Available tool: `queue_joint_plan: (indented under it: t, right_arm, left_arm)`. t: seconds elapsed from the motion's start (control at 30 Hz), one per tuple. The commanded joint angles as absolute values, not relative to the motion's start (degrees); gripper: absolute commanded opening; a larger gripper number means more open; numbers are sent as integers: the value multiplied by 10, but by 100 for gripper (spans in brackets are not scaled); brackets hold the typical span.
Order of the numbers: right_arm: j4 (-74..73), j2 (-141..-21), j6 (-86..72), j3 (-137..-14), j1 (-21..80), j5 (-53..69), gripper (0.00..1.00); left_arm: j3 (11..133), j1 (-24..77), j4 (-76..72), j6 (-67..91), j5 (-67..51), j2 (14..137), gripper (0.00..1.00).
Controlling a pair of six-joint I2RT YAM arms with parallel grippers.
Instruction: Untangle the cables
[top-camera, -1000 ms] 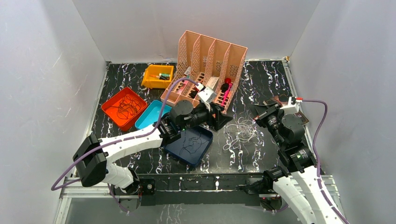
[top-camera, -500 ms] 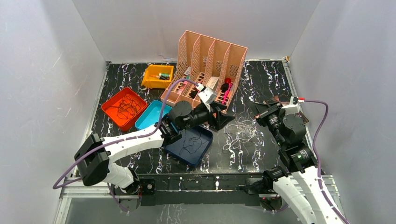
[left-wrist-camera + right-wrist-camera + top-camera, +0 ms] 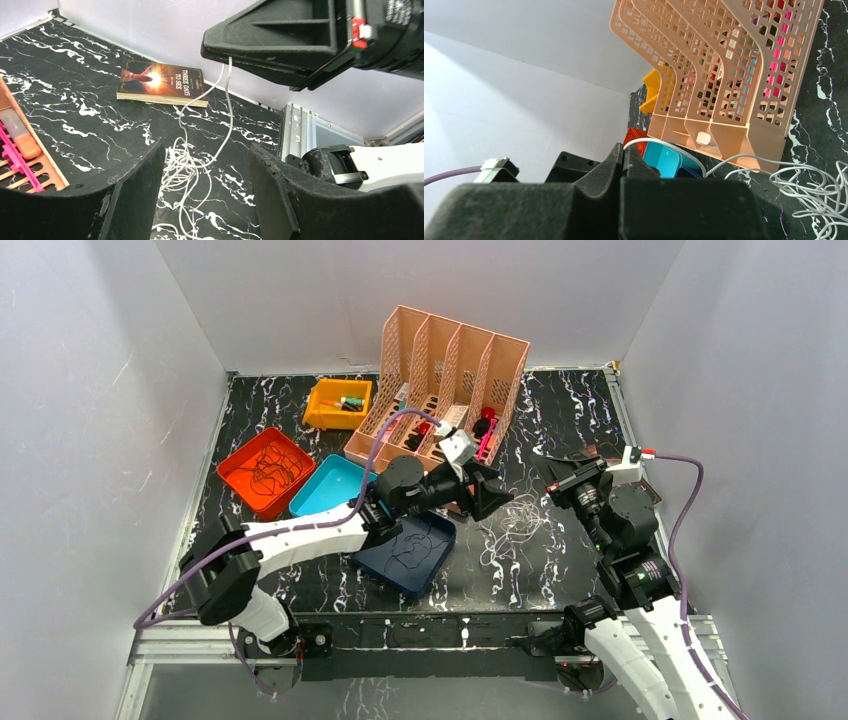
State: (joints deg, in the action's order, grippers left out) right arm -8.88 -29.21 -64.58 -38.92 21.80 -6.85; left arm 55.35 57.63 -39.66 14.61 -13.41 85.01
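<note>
Right fingers (image 3: 270, 40) are pinched fully shut on a white strand and raised off the tabletop (image 3: 60, 65). Two thin lines hang from their tip into the white cables (image 3: 186, 165). My read: the strand is held high so its own weight draws it out of the heap and shows where it crosses the others.

Left fingers (image 3: 132, 195) stand moderately wide and hold nothing. They sit high over the tabletop with the heap framed in the gap between them. That looks like lining up to pin or take the heap while the right arm keeps tension.

The heap lies on bare tabletop between the two arms, just right of the dark blue tray (image 3: 428, 568).

One black cable (image 3: 415, 540) lies in that tray. More dark cables (image 3: 268, 468) lie in the orange tray (image 3: 240, 495), probably ones already sorted out.

A book (image 3: 162, 82) lies flat beyond the heap, clear of the strands.

Risk: the strand is very thin and may slip or drag the whole heap.
</note>
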Motion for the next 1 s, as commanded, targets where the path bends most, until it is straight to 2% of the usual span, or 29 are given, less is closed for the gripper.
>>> queue_joint_plan:
  t: [0.0, 0.33, 0.73, 0.8, 0.97]
  right_arm:
    - [-57, -288, -660, -422, 217, -61, 0]
    - [-60, -290, -664, -428, 217, -49, 0]
    - [-71, -288, -671, -428, 217, -41, 0]
    - [-72, -288, -672, -428, 216, -41, 0]
    - [-75, -287, -675, -427, 217, -41, 0]
  left_arm:
    - [588, 580, -444, 140, -163, 878, 60]
    - [656, 580, -459, 114, -176, 953, 62]
    - [712, 581, -480, 108, -192, 987, 63]
    - [714, 581, -484, 114, -193, 988, 59]
    - [712, 581, -484, 116, -188, 984, 37]
